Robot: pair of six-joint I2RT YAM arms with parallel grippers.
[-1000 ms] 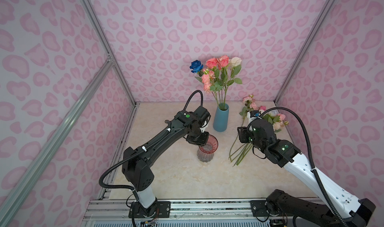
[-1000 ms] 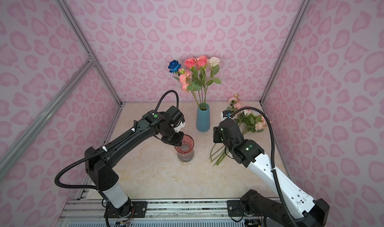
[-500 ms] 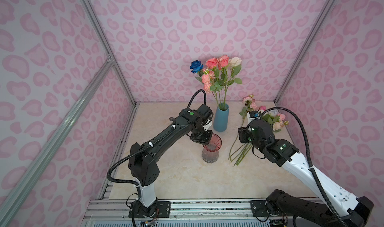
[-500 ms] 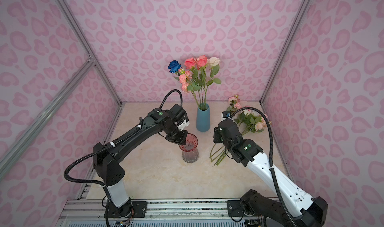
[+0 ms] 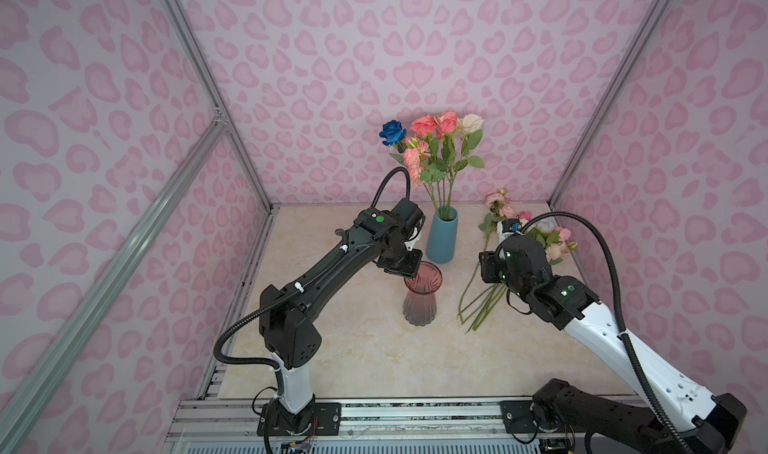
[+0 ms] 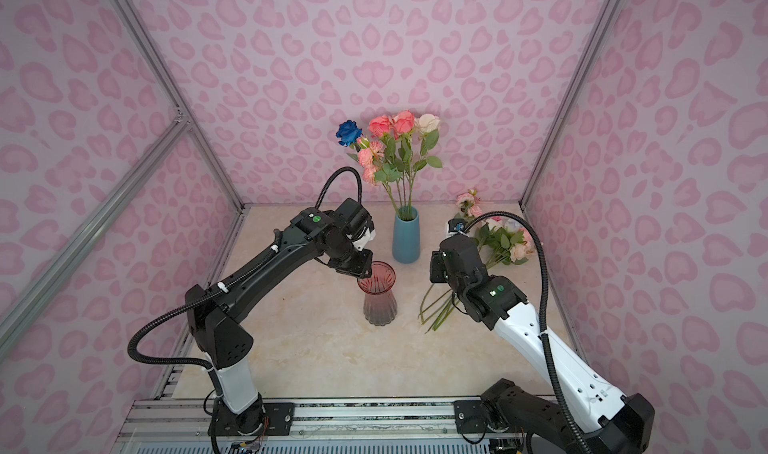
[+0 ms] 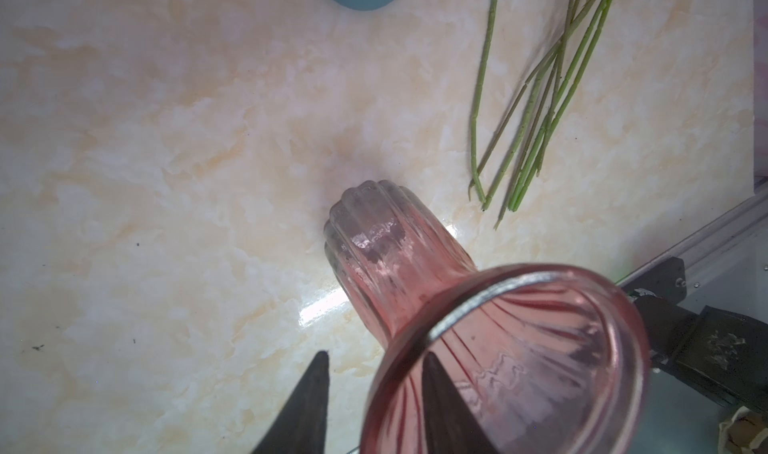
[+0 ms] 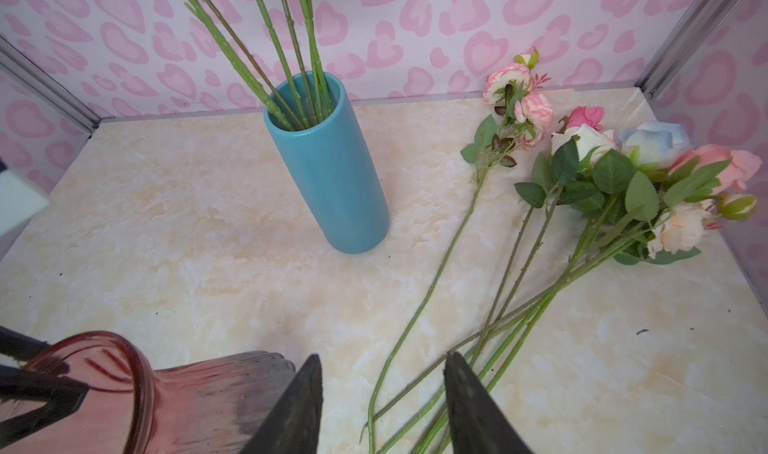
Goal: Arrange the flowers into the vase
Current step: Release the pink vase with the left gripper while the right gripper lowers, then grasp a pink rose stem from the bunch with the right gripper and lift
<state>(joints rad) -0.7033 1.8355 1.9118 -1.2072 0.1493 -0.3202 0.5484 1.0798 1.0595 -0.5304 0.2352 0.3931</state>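
Observation:
A ribbed pink glass vase (image 5: 420,302) (image 6: 377,302) stands empty mid-table. My left gripper (image 7: 376,354) is open and straddles its rim (image 7: 490,294), one finger inside and one outside. A blue vase (image 5: 441,236) (image 8: 328,173) behind it holds several flowers (image 5: 436,148) (image 6: 395,148), among them a deep blue one. More flowers (image 5: 540,240) (image 8: 615,182) lie on the table at the right, stems (image 7: 540,98) pointing forward. My right gripper (image 8: 382,355) hangs open well above those stems, holding nothing.
Pink heart-patterned walls with metal frame posts (image 5: 582,148) close in the marble table (image 5: 353,339) on three sides. The loose blooms lie close to the right wall. A metal rail (image 5: 374,414) runs along the front edge.
The left gripper, shut on the pink vase's rim a second ago, nudged the vase slightly right and has opened. The right arm has barely moved.

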